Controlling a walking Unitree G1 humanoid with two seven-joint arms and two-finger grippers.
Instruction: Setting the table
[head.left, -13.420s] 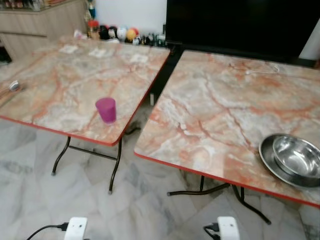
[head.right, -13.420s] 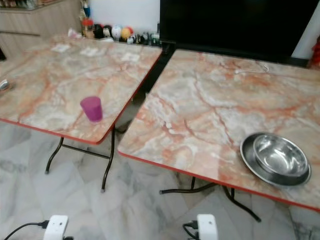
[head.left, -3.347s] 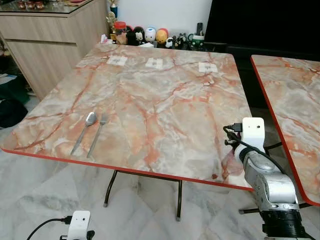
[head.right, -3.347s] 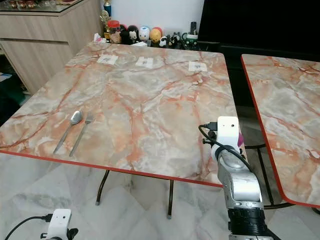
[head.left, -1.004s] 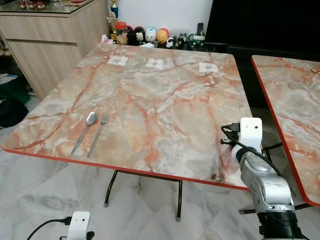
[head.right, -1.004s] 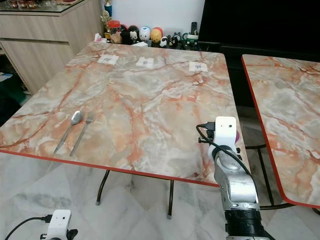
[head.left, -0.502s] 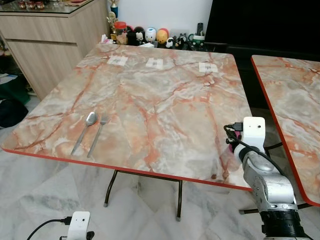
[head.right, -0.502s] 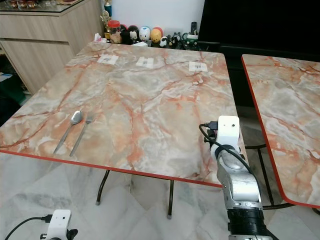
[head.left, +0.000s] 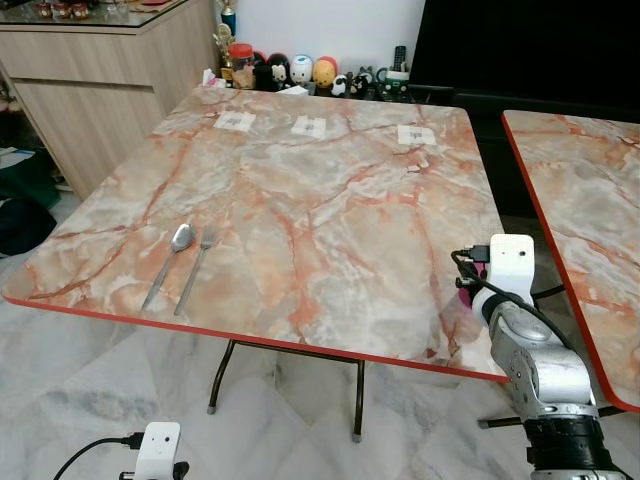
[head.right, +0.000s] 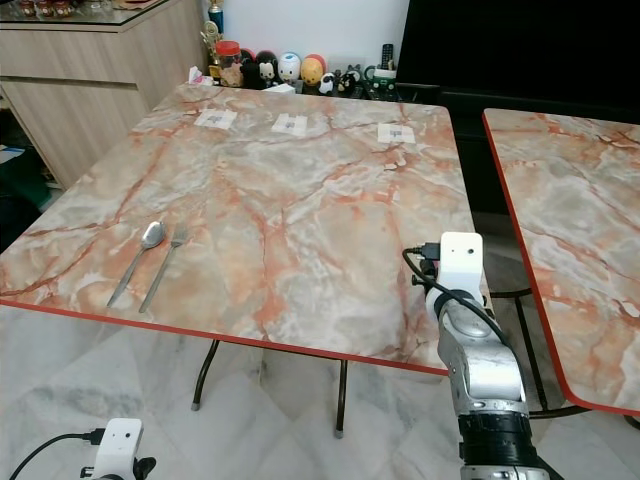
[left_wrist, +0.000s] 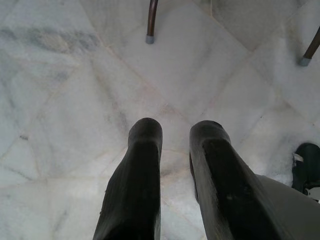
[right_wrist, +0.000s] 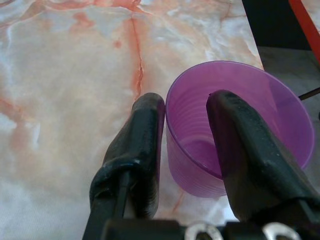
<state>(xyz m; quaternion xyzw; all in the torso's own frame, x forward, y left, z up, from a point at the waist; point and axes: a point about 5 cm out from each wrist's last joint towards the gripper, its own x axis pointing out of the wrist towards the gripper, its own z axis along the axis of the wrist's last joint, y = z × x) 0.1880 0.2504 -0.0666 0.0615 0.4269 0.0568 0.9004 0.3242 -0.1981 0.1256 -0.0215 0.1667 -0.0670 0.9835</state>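
Note:
A translucent purple cup (right_wrist: 192, 135) stands near the front right corner of the marble table (head.left: 330, 200). It shows as a pink patch (head.left: 457, 318) beside my right arm (head.left: 530, 365). My right gripper (right_wrist: 186, 107) straddles the cup's wall, with one finger (right_wrist: 137, 145) against the outside. The other finger (right_wrist: 245, 145) is inside, a gap away from the wall. A spoon (head.left: 178, 240) and a fork (head.left: 200, 255) lie side by side near the front left. My left gripper (left_wrist: 175, 132) hangs over the floor, fingers slightly apart.
A second marble table (head.left: 590, 200) stands to the right across a narrow gap. A wooden cabinet (head.left: 100, 90) is at the far left. Small figurines (head.left: 300, 72) and three paper tags (head.left: 310, 127) line the table's far end. A dark screen (head.left: 530, 45) rises behind.
My right arm has shifted slightly to the right at the table corner over the last second. The cup, spoon and fork stay where they were.

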